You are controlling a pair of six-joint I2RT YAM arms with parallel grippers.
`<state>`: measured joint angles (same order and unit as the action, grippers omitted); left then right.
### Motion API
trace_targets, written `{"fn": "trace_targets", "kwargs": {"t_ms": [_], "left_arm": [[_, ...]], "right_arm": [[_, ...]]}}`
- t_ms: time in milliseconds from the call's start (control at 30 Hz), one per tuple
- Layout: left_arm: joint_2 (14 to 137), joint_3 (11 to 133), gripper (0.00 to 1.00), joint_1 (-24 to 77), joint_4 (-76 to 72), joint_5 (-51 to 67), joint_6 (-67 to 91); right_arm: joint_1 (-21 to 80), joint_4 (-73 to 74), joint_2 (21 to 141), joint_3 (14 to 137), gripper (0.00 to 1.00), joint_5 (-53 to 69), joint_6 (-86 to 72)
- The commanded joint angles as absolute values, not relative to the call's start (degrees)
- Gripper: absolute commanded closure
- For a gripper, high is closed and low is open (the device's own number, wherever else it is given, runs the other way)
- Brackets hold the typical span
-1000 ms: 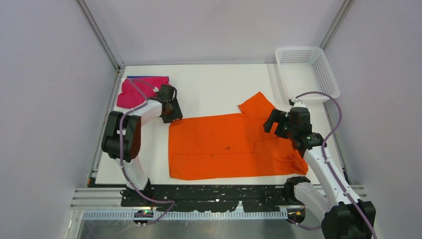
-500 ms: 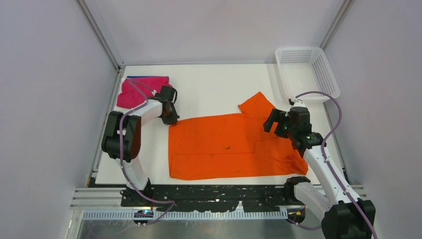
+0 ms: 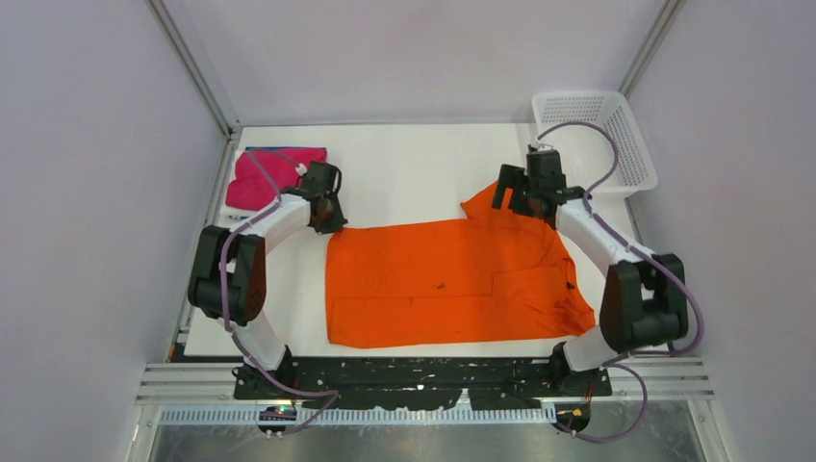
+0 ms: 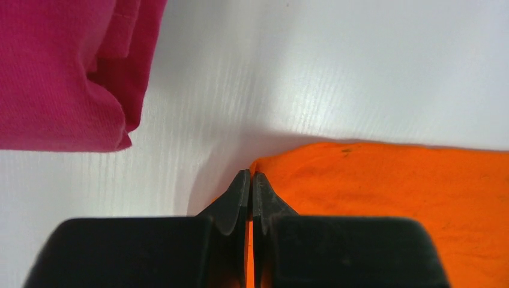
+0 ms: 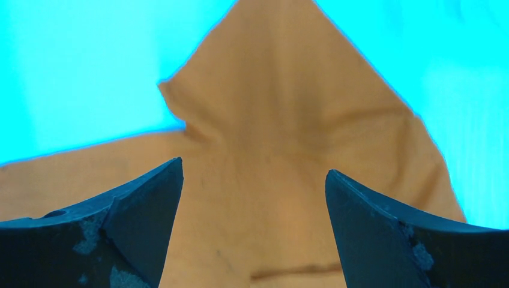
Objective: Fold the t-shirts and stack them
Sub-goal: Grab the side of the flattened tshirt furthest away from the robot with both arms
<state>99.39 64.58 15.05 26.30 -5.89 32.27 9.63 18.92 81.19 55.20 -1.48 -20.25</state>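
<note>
the orange t-shirt [image 3: 443, 279] lies spread flat on the white counter [image 3: 414, 164], with its near edge already turned in. the left gripper [image 4: 251, 180] has its jaws clenched on the shirt's far left corner. the right gripper [image 5: 253, 167] hangs over the far sleeve [image 3: 496, 204] with its jaws released and wide, both above the cloth.

the next fold likely needs both far corners. the right jaws should drop straight down and bite where the sleeve meets the body, not out at its loose tip. then lift both ends level and carry them toward the near hem together, so the crease runs straight. lift high enough, or the cloth will drag and bunch. the folded magenta t-shirt [image 3: 260, 178] sits just beside the left gripper, so keep clear of it.
</note>
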Motion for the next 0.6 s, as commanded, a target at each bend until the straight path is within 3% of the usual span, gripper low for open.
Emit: {"fn": "trace_targets", "kwargs": {"t_ms": [0, 300, 567], "left_arm": [[96.1, 63.0, 1.00, 15.8, 23.1, -4.4, 30.2], [94.4, 61.6, 1.00, 16.0, 22.1, -2.9, 29.7], [94.9, 61.5, 1.00, 16.1, 21.5, -1.4, 29.8]], "right_arm": [[10.5, 16.8, 93.1, 69.3, 0.05, -9.8, -17.4], [9.9, 22.5, 120.7, 99.7, 0.02, -7.8, -15.4], [9.6, 34.6, 133.8, 116.7, 0.01, -8.2, -16.6]]}}
